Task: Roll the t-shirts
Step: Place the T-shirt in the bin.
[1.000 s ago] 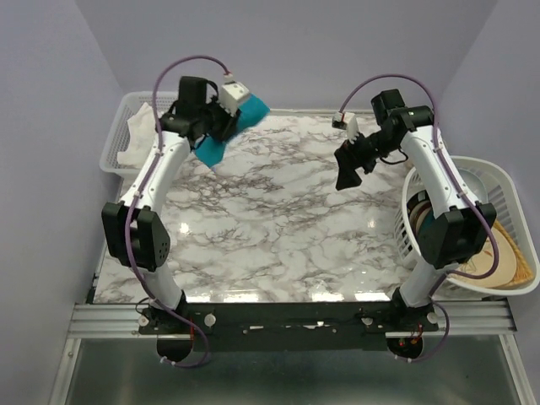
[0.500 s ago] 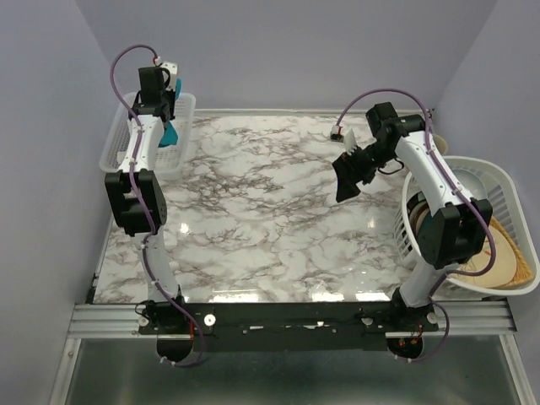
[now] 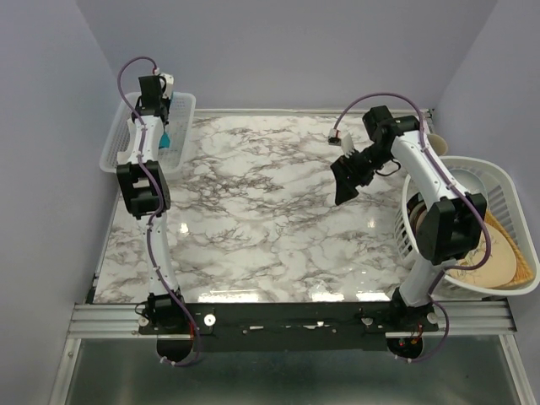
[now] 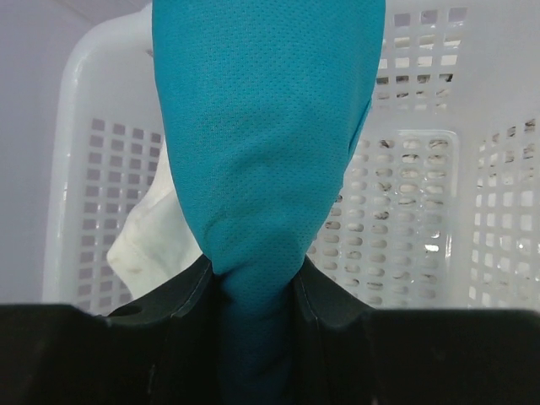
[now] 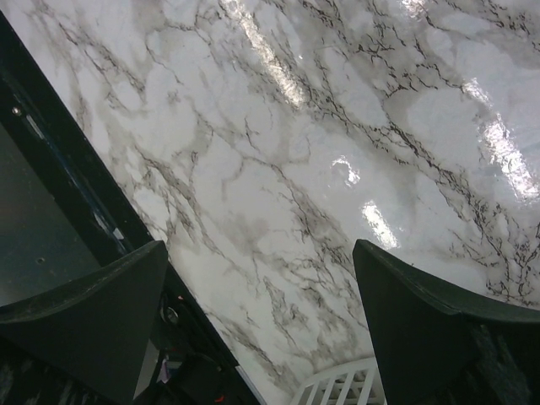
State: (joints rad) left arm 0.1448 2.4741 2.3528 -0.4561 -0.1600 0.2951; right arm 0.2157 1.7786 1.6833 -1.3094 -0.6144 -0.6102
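Note:
My left gripper [image 3: 160, 118] is over the white basket [image 3: 116, 143] at the far left and is shut on a teal-blue t-shirt [image 4: 266, 143]. In the left wrist view the bunched shirt hangs from between the black fingers [image 4: 181, 291] down into the basket [image 4: 422, 169]. In the top view only a small teal strip [image 3: 166, 137] shows beside the arm. My right gripper [image 3: 346, 179] is open and empty above the marble table, right of centre. The right wrist view shows its two black fingers [image 5: 84, 312] wide apart over the bare marble [image 5: 278, 169].
A white cloth [image 4: 156, 232] lies in the left basket beside the shirt. A white basket [image 3: 472, 228] with dishes and a tan plate stands at the right table edge. The black front rail [image 3: 278, 316] runs along the near edge.
My left arm has swung left from the table's far left corner to over the white basket, carrying the teal shirt. My right gripper has shifted only slightly.

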